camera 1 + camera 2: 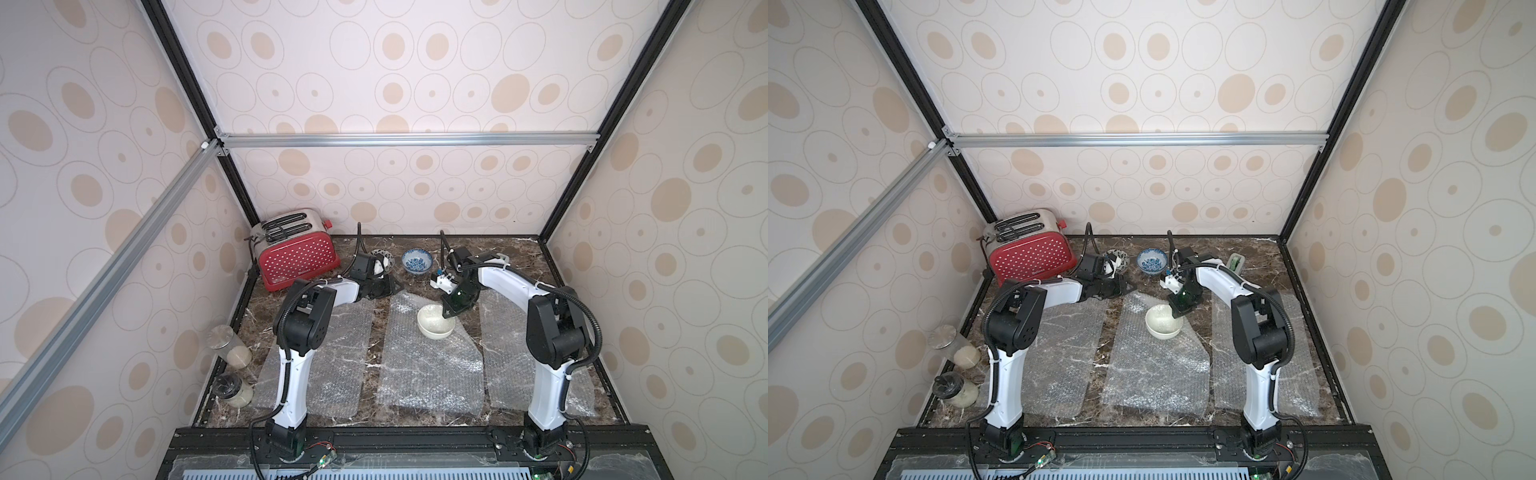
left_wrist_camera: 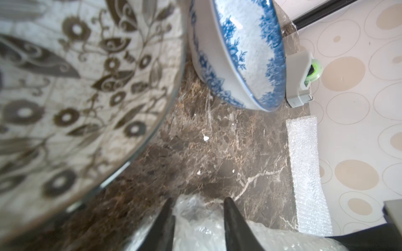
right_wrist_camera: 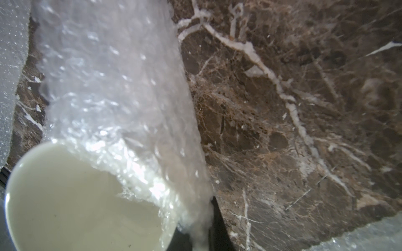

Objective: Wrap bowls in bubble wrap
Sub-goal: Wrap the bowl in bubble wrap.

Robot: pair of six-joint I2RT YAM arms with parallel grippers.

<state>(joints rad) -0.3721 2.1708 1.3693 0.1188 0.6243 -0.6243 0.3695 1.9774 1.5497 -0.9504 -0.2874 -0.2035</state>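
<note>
A plain cream bowl (image 1: 432, 326) (image 3: 76, 200) sits on the far half of the middle bubble wrap sheet (image 1: 428, 370). My right gripper (image 1: 451, 311) (image 3: 204, 217) is shut on that sheet's far right corner, and the wrap is folded up over the bowl's rim. My left gripper (image 1: 388, 286) (image 2: 198, 202) is at the sheet's far left corner, open, its fingers astride the crumpled wrap (image 2: 195, 223). The black-leaf bowl (image 1: 384, 257) (image 2: 76, 87) and the blue-patterned bowl (image 1: 417, 262) (image 2: 243, 54) stand on the marble behind. Two more sheets (image 1: 332, 353) (image 1: 503, 357) lie flat on either side.
A red toaster (image 1: 297, 253) stands at the back left corner. Two glass jars (image 1: 230, 345) (image 1: 232, 388) line the left edge. A grey tape dispenser (image 1: 1235, 262) sits at the back right. Patterned walls close in three sides.
</note>
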